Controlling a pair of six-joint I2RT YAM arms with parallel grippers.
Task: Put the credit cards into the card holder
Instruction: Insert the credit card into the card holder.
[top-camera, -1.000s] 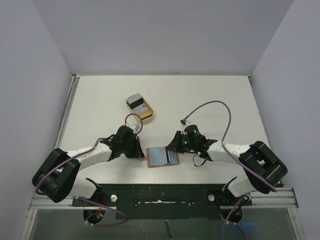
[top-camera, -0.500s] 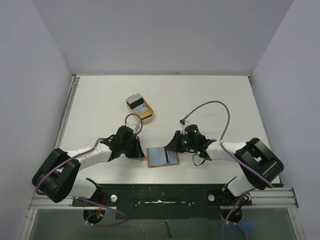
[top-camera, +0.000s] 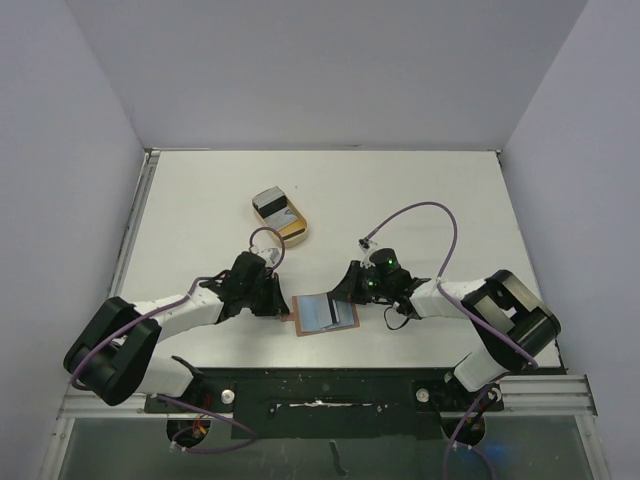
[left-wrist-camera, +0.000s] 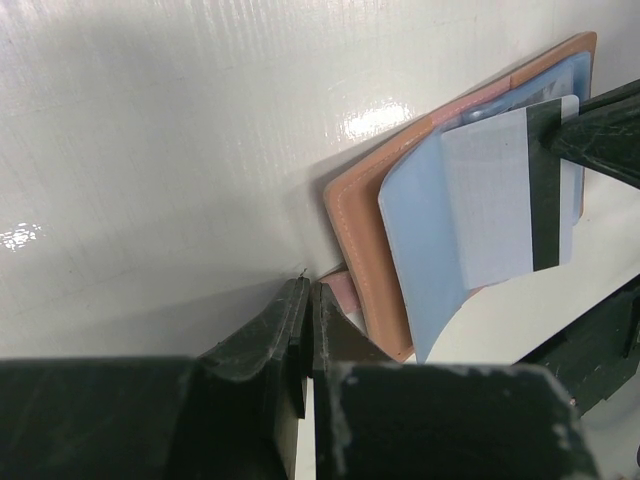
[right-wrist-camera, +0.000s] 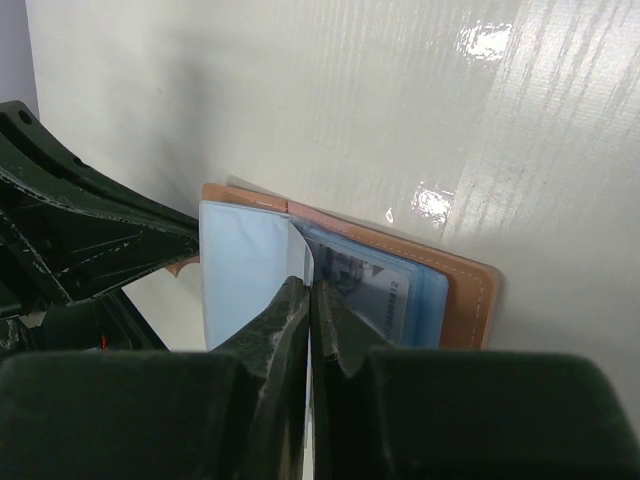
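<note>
The card holder (top-camera: 325, 313) is laid open on the worktop (top-camera: 420, 200) at lower centre. The left jaws are pressed together at its left edge, just beside the tab (left-wrist-camera: 343, 291). A credit card (left-wrist-camera: 490, 200) is clamped in the right jaws, over the blue-grey pocket (left-wrist-camera: 415, 240).

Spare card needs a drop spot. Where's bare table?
Bare: table far right, beyond the cable; left strip beside the tray. Crowded: near centre, left end effector and right end effector, gripping a credit card, meet at the card holder.
</note>
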